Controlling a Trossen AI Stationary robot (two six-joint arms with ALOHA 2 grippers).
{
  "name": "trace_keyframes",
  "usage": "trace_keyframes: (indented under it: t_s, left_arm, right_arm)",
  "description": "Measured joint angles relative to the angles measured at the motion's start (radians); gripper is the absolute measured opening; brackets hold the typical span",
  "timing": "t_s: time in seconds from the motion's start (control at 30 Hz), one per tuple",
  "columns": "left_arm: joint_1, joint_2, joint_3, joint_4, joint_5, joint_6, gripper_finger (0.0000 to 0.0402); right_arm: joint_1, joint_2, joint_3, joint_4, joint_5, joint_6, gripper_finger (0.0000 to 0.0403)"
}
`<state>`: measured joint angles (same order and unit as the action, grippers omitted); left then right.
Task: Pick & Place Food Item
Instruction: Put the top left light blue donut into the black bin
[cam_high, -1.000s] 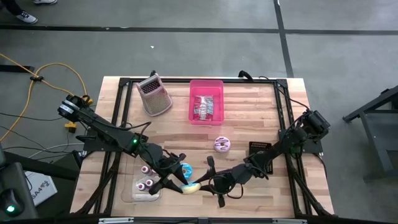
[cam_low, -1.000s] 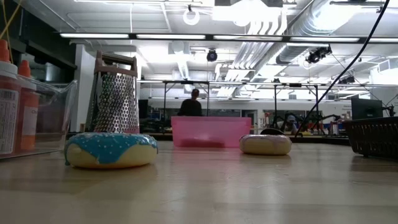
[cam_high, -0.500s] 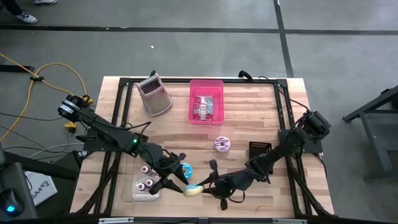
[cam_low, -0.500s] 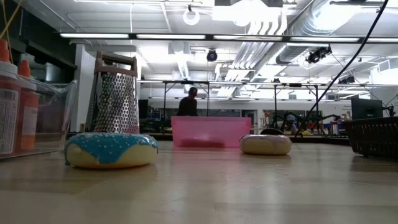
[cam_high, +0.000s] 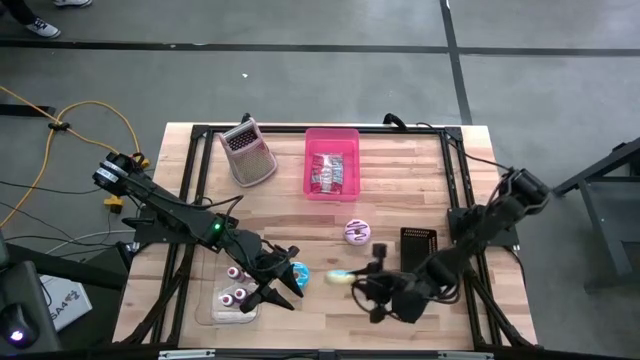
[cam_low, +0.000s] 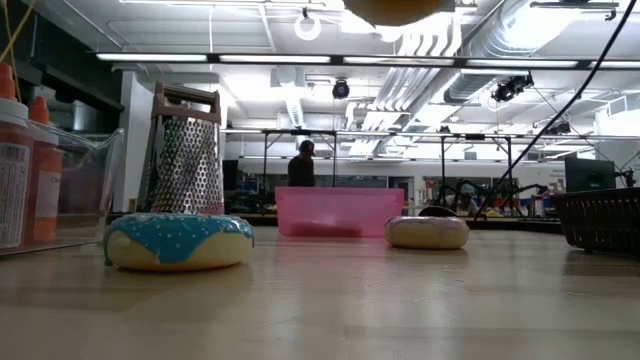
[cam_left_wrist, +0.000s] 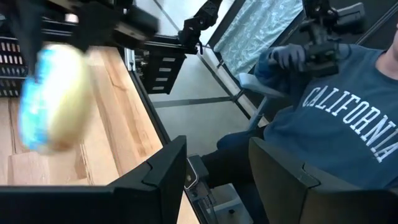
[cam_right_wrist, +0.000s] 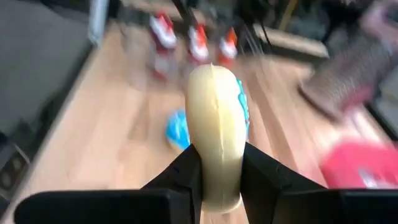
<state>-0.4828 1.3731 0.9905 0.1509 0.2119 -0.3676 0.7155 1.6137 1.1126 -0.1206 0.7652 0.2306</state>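
High view is showing the wooden desk (cam_high: 400, 170) with the right tool (cam_high: 352, 281) now clenching the pale blue-iced donut (cam_high: 340, 277) and carrying it away from the left tool (cam_high: 287, 291), which is hanging released, so the handover looks complete.

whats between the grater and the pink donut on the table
The pink bin lies between the grater and the pink donut; the high view shows it.

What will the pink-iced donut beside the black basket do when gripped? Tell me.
The pink-iced donut lies flat, so it is unlikely to roll. It probably gives a little: the right claw pinches a similar blue-iced donut edge-on with visible squashing. Its glossy icing might be slippery.
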Motion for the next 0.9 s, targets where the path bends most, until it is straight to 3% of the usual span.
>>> trace_keyframes:
  t_s: [0.2,0.43,0.63,0.9]
  left_arm:
    - [0.000,0.000,0.000,0.000,0.000,0.000,0.0169]
    - [0.000,0.000,0.000,0.000,0.000,0.000,0.0169]
    - [0.000,0.000,0.000,0.000,0.001,0.000,0.0169]
    - [0.000,0.000,0.000,0.000,0.001,0.000,0.0169]
  right_arm:
    - [0.011,-0.038,0.000,-0.434,0.011,0.366,0.0075]
    - [0.003,-0.036,-0.001,-0.848,-0.073,0.705,0.0075]
    - [0.003,-0.036,-0.001,-1.056,-0.177,0.893,0.0075]
    - [0.005,-0.036,-0.001,-1.192,-0.217,0.961,0.0075]
